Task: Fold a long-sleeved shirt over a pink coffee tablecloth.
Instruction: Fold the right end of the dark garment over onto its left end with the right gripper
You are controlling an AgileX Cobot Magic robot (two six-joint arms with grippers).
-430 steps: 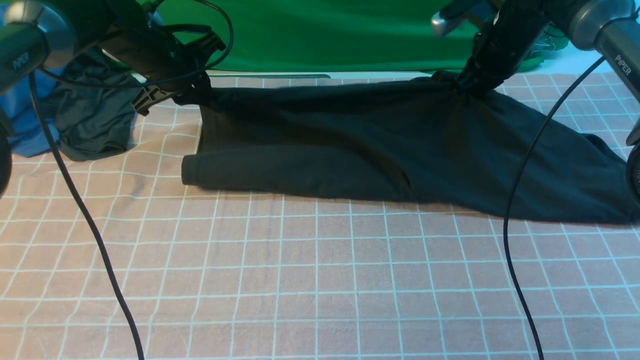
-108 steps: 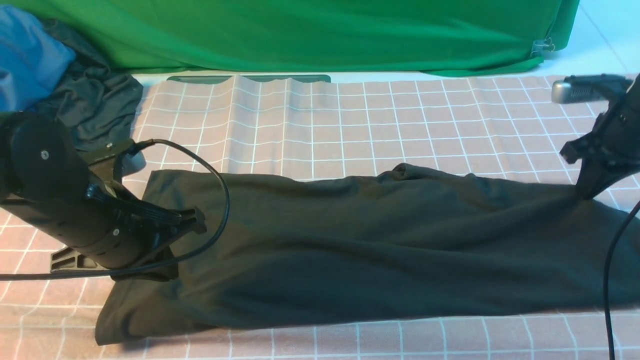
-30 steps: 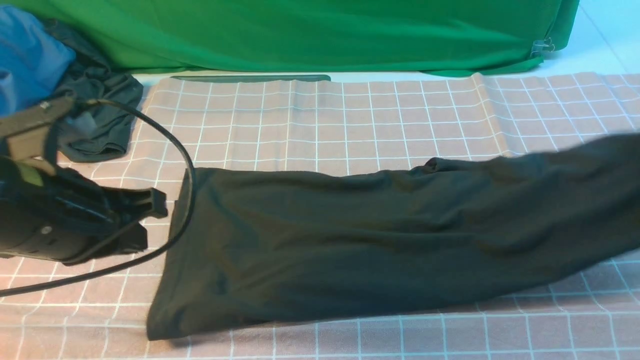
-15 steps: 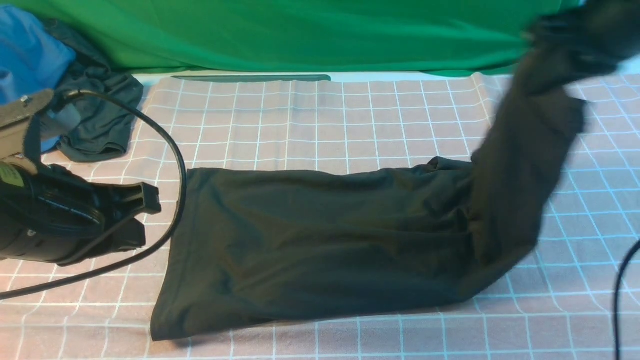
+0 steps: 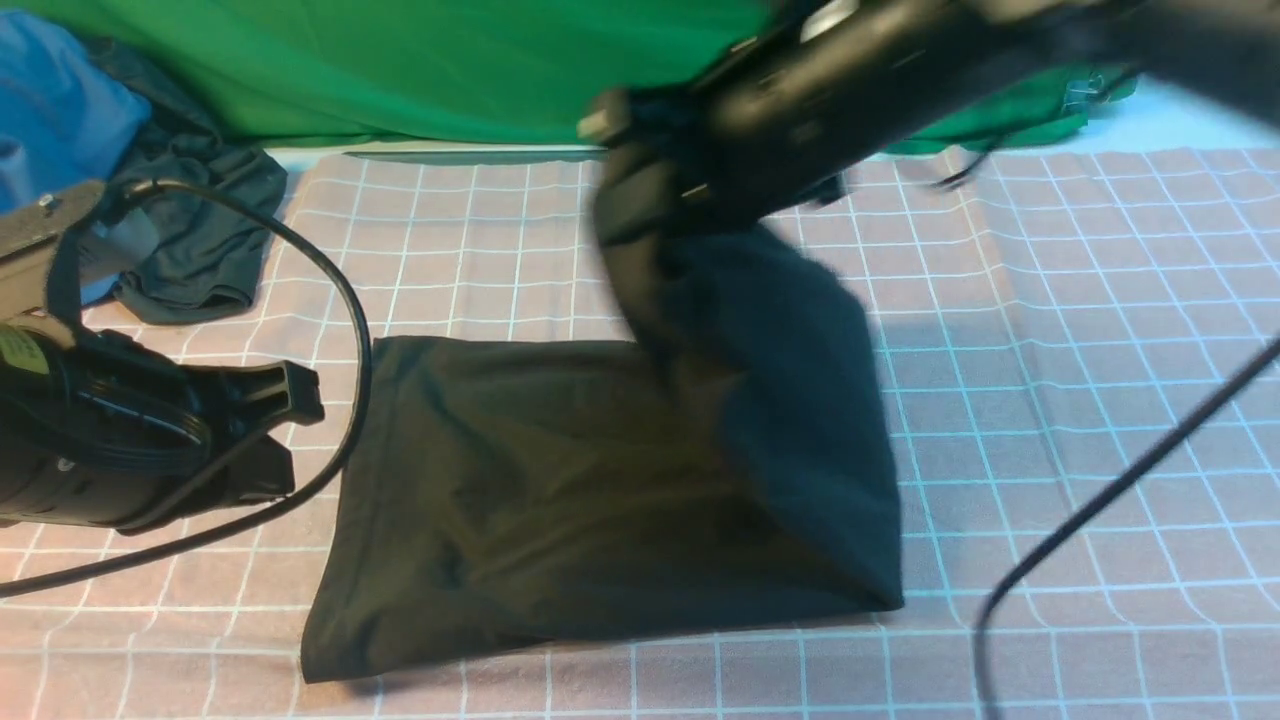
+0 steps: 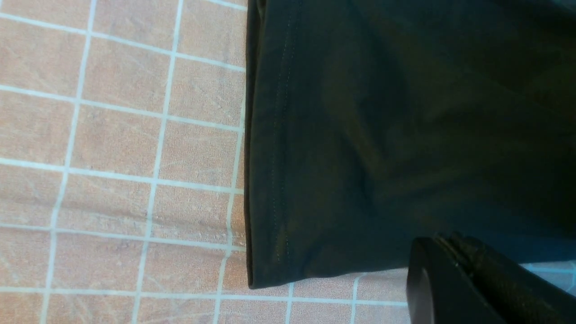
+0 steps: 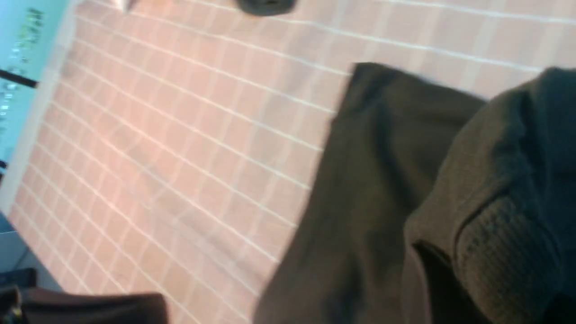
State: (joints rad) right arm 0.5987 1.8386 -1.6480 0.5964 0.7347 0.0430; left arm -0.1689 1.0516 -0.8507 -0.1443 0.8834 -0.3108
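The black long-sleeved shirt (image 5: 540,490) lies folded into a band on the pink coffee tablecloth (image 5: 1050,300). Its right end is lifted and doubled back over the middle, hanging from my blurred right gripper (image 5: 640,215), which is shut on it above the cloth. In the right wrist view a ribbed edge of the shirt (image 7: 504,252) bunches at the jaws. My left gripper (image 5: 295,430) hovers just left of the shirt's left hem (image 6: 270,148), its fingers (image 6: 454,274) pressed together on nothing. The chest print and neck label are hidden.
A plain green cloth (image 5: 450,70) hangs along the back. A blue garment (image 5: 50,100) and a smaller dark grey-green garment (image 5: 200,240) lie at the far left. Black cables (image 5: 350,330) loop by the left arm and cross the right front (image 5: 1100,500).
My right arm has swung from far right to the middle, carrying the shirt's right end up and over its body. The left gripper, which earlier let go of the left hem, has risen.
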